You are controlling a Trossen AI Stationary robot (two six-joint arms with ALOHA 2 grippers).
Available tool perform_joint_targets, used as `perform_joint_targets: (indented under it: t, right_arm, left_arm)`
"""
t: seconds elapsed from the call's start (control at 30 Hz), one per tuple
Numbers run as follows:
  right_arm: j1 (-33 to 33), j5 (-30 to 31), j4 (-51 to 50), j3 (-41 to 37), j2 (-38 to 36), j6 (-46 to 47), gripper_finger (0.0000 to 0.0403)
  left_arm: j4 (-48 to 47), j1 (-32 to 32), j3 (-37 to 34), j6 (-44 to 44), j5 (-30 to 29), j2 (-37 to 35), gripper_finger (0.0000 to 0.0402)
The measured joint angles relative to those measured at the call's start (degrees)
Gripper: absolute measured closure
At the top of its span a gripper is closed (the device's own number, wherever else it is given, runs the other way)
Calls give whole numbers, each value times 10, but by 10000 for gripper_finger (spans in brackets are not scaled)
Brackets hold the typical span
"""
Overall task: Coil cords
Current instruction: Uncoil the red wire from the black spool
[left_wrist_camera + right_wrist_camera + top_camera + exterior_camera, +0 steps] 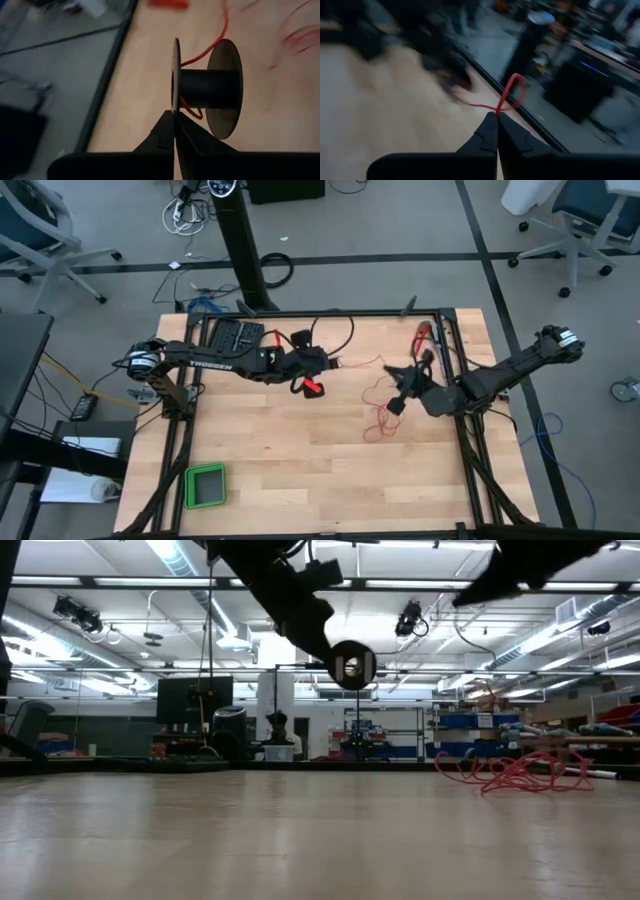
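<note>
Right of centre in the high view, the right claw (394, 406) pinches the red cord (378, 420); the left claw (175, 112) clamps the spool's (202, 89) flange. Feed cord taut, wrapping evenly without snagging the counter (300, 470) loops.

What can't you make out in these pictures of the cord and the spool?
- Cord beyond the right gripper: right wrist view, motion blur smears it.
- Turns on the spool: left wrist view, its flanges hide the core's far side.
- Right gripper in the low view: cut off by the top edge.
</note>
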Motion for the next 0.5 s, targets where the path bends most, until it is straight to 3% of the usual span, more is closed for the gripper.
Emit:
perform_joint_targets:
  t: [0.13, 0.23, 0.37, 0.5]
  right_arm:
    - [-16, -3, -138, 0, -7, 126, 403]
    - [-31, -52, -194, 0, 4, 204, 403]
    - [-38, -128, -179, 0, 34, 231, 403]
    - [-35, -201, -91, 0, 68, 195, 403]
  left_arm:
    - [68, -12, 0, 1, 54, 0, 396]
    - [137, -17, 0, 5, 86, 0, 396]
    - [232, -18, 0, 26, 105, 0, 396]
    - [307, -18, 0, 44, 108, 0, 396]
